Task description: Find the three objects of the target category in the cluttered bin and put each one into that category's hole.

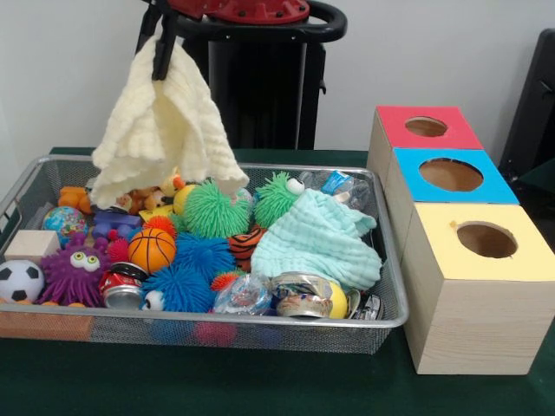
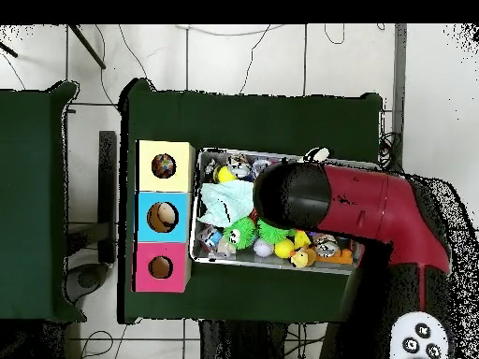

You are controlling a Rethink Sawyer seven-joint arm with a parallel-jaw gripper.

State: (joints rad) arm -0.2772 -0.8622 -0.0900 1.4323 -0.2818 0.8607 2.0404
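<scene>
My gripper [image 1: 162,54] is shut on a cream-yellow knitted cloth [image 1: 160,130] and holds it up over the left half of the wire mesh bin [image 1: 217,319]. The cloth's lower edge hangs just above the toys. The yellow-topped wooden box [image 1: 473,295] stands to the right of the bin, nearest the camera, with its round hole [image 1: 486,240] uncovered. In the overhead view the arm [image 2: 346,201] covers the gripper, the cloth and much of the bin [image 2: 224,151]. The yellow box's hole [image 2: 165,165] is at the left there.
The bin holds a mint cloth [image 1: 321,243], green [image 1: 208,211] and blue [image 1: 178,286] spiky balls, an orange basketball [image 1: 152,250], a soccer ball [image 1: 19,279], crushed cans [image 1: 299,295] and a wooden block [image 1: 30,244]. The blue-topped [image 1: 451,176] and red-topped [image 1: 425,127] boxes stand behind the yellow one.
</scene>
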